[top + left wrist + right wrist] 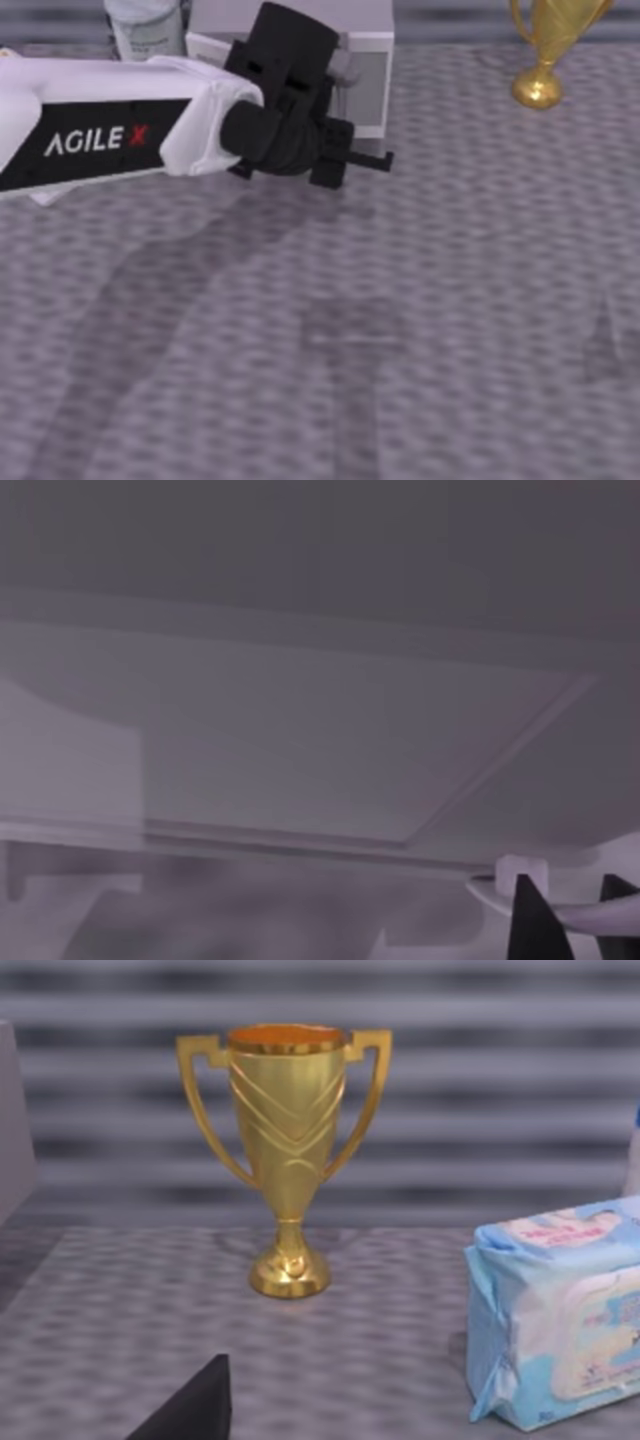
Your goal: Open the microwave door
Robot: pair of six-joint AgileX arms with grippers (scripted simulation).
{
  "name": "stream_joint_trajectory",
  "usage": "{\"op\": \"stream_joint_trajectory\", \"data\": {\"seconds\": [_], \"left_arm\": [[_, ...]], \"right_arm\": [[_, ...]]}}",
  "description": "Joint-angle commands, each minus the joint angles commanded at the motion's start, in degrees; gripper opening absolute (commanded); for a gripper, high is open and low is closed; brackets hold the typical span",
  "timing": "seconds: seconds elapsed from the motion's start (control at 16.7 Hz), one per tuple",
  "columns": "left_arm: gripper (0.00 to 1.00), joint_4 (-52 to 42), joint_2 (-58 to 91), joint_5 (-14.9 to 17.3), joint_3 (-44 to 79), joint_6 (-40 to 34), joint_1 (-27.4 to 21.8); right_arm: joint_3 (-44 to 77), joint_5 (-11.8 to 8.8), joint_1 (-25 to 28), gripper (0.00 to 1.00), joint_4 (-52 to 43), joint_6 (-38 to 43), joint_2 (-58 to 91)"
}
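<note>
Counter (450, 320): grey woven-pattern surface, with arm shadows across its near part.
Microwave (365, 25): at the far edge, a little left of centre in the top view; light grey box with white front trim.
Door (368, 85): white frame with grey window, on the front face toward the near side; mostly hidden behind the left arm's wrist in the top view. Whether it stands ajar I cannot tell. The left wrist view shows a pale framed panel (330, 750) very close.
Left gripper (360, 158): reaches in from the left, right at the microwave's front; dark fingers (535, 920) lie beside a white edge.
Left jaws: how far apart, or whether they hold anything, cannot be told.
Right arm: out of the top view; only a dark corner shows in its wrist view.
Trophy (545, 50): gold, upright, right of the microwave, apart from it.
Wipes pack (560, 1320): blue and white, near the trophy.
Bottle (145, 28): pale, left of the microwave.
</note>
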Motion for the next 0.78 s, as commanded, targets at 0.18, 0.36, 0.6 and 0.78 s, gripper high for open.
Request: {"op": "stream_joint_trajectory", "data": {"seconds": [0.18,0.36,0.6,0.78], "left_arm": [[0.0,0.0,0.0,0.0,0.0,0.0,0.0],[0.0,0.0,0.0,0.0,0.0,0.0,0.0],[0.0,0.0,0.0,0.0,0.0,0.0,0.0],[0.0,-0.02,0.04,0.59,0.01,-0.18,-0.43]], "right_arm": [[0.0,0.0,0.0,1.0,0.0,0.0,0.0],[0.0,0.0,0.0,1.0,0.0,0.0,0.0],[0.0,0.0,0.0,1.0,0.0,0.0,0.0],[0.0,0.0,0.0,1.0,0.0,0.0,0.0]]}}
